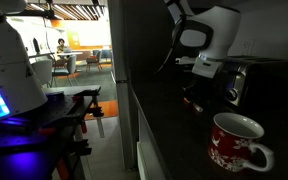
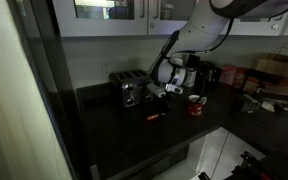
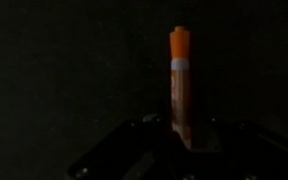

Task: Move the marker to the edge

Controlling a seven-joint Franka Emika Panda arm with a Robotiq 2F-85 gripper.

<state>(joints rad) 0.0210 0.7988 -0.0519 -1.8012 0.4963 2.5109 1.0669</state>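
On the dark surface in an exterior view, the marker lies as a small orange-red stick, set back from the edge, which runs along the front at about 6 o'clock from it. The hand hangs just above the marker, at about 1 o'clock from it in that view, on the end of the white arm that reaches in from 2 o'clock. A silver toaster stands at about 10 o'clock from the marker, and the red-and-white mug stands upright at about 2 o'clock, apart from both. In the wrist view the marker runs straight up the middle, its bright orange cap at the 12 o'clock end and its darker body reaching down to the hand at 6 o'clock, where its lower end meets the black shape of the fingers. That shape is too dark to read, so it cannot be told how far the hand is parted, or whether it touches the marker. In an exterior view the mug sits at 5 o'clock from the hand.
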